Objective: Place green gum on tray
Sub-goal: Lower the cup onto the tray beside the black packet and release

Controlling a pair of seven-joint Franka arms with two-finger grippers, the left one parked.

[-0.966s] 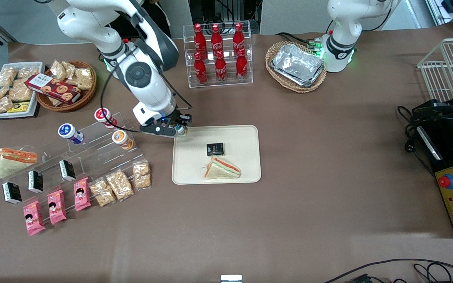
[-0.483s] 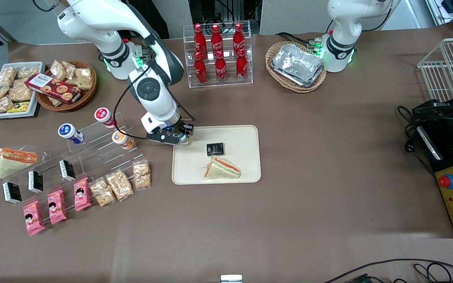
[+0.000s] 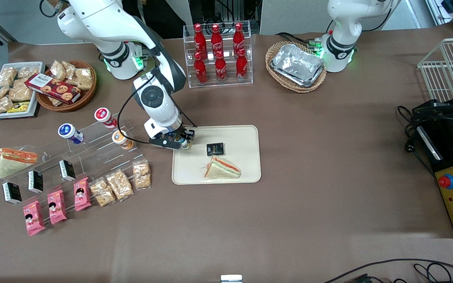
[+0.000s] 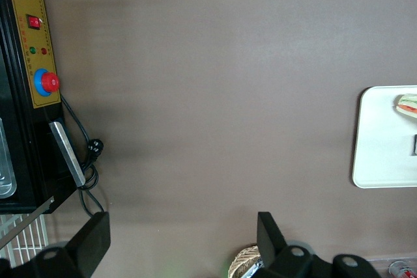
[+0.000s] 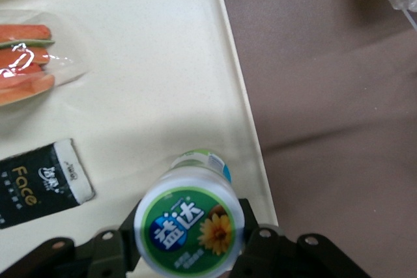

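So the gripper [image 5: 189, 242] is clamped on the green gum [image 5: 187, 224], fingers pinching the bottle just under the lid, held over the tray [image 3: 242, 135] right by the edge nearest the acrylic rack [image 3: 92, 145]. I can't tell if its base touches the tray yet. Looks like a light, rigid plastic bottle with smooth, probably slippery sides, so a mid-body grip seems safest. The black packet [image 5: 40, 181] and sandwich [image 5: 26, 63] lie close by.

Matt tray [image 5: 130, 83], glossy gum lid [image 5: 187, 227]
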